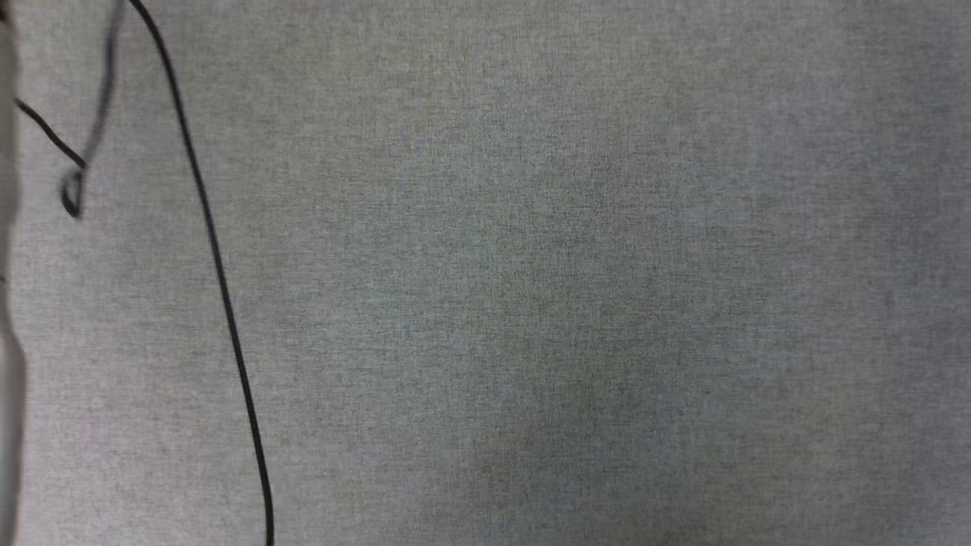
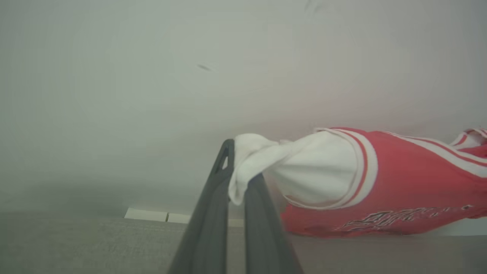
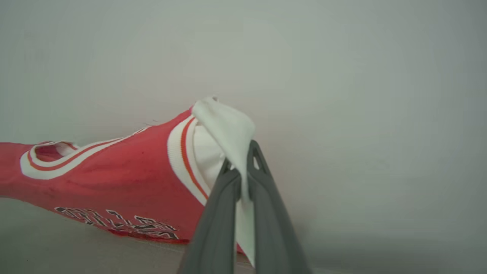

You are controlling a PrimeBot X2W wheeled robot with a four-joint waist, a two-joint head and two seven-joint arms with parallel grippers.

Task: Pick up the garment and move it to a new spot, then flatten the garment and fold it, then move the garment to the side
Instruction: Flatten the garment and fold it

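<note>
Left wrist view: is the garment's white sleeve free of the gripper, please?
No, the left gripper pinches the garment by its white sleeve.

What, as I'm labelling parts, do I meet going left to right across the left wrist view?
In order: left tool → white sleeve → striped trim → red chest.

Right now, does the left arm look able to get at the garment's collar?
Probably not: the left gripper is shut on the white sleeve of the garment, and the collar lies farther along the stretched cloth. It would have to let go first.
</note>
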